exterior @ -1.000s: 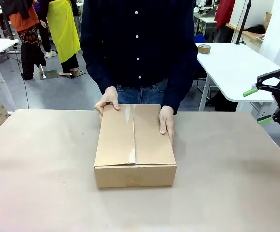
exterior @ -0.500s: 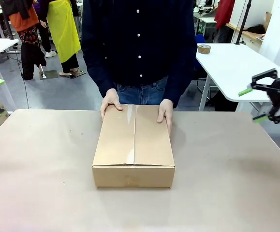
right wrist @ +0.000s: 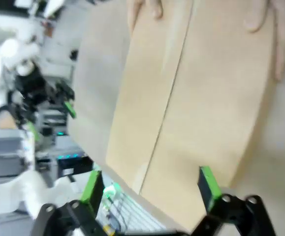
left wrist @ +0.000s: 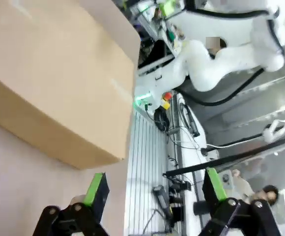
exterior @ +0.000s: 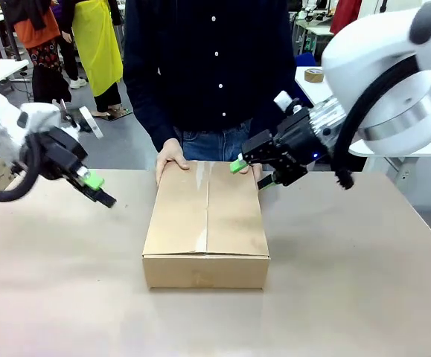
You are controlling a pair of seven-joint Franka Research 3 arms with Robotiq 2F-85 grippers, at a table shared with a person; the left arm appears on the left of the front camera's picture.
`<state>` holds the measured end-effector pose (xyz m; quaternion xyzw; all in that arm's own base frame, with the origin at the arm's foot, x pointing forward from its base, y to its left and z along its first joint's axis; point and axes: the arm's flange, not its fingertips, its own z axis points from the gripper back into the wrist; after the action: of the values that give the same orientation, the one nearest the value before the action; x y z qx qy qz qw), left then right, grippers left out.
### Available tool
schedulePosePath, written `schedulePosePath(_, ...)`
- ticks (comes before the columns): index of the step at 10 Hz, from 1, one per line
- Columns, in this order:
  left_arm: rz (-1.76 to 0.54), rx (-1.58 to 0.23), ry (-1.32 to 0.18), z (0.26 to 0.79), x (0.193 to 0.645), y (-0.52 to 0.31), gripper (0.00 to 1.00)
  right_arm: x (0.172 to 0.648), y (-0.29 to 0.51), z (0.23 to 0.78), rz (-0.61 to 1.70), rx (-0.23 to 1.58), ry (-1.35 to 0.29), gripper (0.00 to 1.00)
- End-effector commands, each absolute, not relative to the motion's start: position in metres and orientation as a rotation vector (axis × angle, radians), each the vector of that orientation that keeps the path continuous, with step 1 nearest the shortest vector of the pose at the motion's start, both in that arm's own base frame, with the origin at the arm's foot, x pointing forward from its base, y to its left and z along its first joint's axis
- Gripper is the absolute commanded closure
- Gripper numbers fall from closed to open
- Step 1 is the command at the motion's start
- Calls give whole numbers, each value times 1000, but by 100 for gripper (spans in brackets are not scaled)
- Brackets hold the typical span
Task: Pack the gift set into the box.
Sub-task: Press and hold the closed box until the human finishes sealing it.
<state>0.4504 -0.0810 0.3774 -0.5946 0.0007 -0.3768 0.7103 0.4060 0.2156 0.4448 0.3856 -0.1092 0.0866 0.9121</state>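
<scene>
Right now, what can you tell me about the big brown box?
The box is plain brown corrugated cardboard, wide and shallow. Its top flaps are shut, meeting in a middle seam with shiny tape patches. It lies flat on the table, a short side facing the robot. A person's hands rest on its far edge, and the open right gripper hovers by its far corner.

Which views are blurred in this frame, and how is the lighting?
Front view: sharp, evenly lit, with a faint shadow at the base of the box. Right wrist view: motion-blurred, the box seam smeared. Left wrist view: rolled sideways, slightly soft, background bright.
</scene>
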Motion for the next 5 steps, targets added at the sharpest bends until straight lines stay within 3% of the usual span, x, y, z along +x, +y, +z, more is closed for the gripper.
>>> schedulePosePath(1,-813,-1302,15,397,447,-78,0,412,169,465,18,763,-181,0)
schedulePosePath(2,-813,-1302,15,397,447,-78,0,406,216,445,178,795,-225,0)
schedulePosePath(3,-830,-1321,-2,375,452,-77,0,421,237,439,769,1051,-122,0)
schedulePosePath(4,-904,-1464,-210,374,460,-87,0,440,244,417,1029,1154,-269,0)
schedulePosePath(5,-974,-1475,-558,369,467,-89,0,441,229,392,1474,1353,-192,0)
